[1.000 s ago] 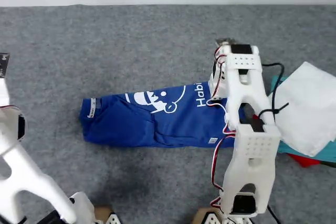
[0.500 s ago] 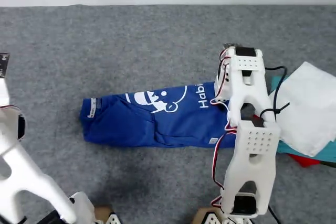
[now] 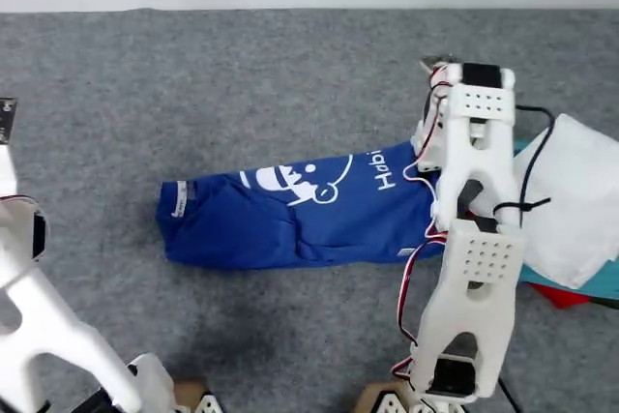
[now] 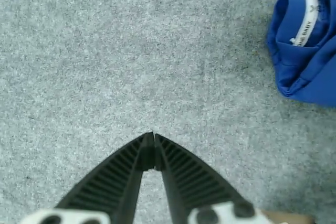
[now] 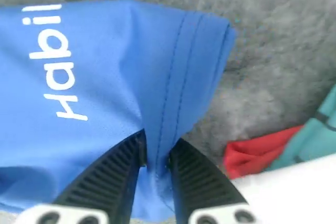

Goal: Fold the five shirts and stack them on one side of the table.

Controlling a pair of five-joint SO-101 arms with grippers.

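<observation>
Right wrist view has the right pincer clamped on a thin ridge of the blue shirt near its hem; the shirt lies long and half-folded across the middle of the tabletop, that end close to the pile of other shirts; so slight a bite could slip under a pull, or dragging could bunch the folds and snag the pile; the left pincer is closed on nothing, over bare tabletop.

White perforated plastic arms, red and black cables, ribbed black fingers.
</observation>
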